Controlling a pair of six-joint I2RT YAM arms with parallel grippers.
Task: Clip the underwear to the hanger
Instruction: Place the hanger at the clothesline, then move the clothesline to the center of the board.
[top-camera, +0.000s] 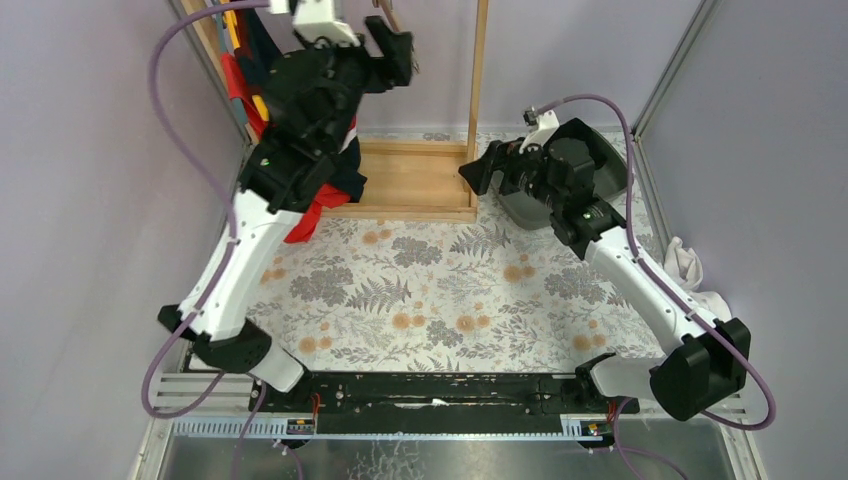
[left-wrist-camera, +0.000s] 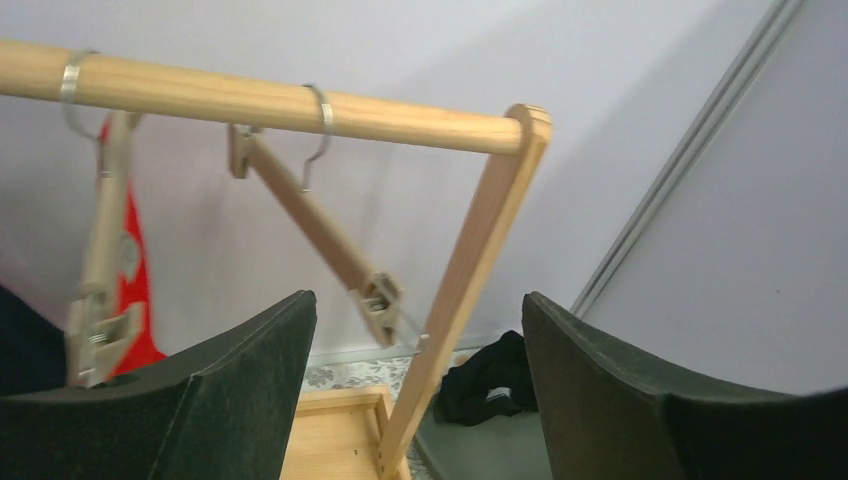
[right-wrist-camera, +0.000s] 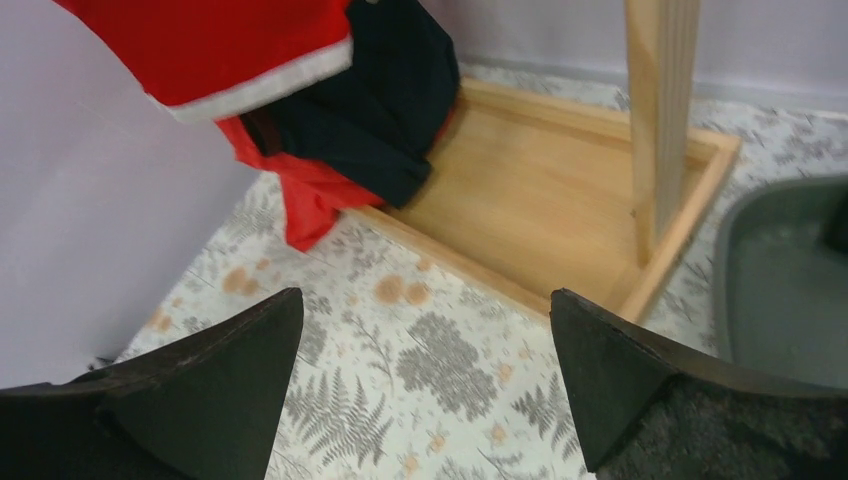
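Floral table (top-camera: 430, 300), wooden rack (left-wrist-camera: 400, 118), tilted hanger (left-wrist-camera: 310, 220) before spread left hand (left-wrist-camera: 418, 300); right hand (right-wrist-camera: 425, 295) spread.

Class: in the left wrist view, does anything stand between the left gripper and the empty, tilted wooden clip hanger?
Nothing visible does. The wooden clip hanger hangs in clear air ahead of the open left gripper.

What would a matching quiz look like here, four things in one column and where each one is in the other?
Things: 1 empty hanger; 2 red garment; 3 black cloth; 4 right gripper.
Places: A in the grey bin; B above the floral tablecloth; C hooked on the wooden rail, tilted; D hanging at the rail's left end.
Pairs: 1-C, 2-D, 3-A, 4-B.
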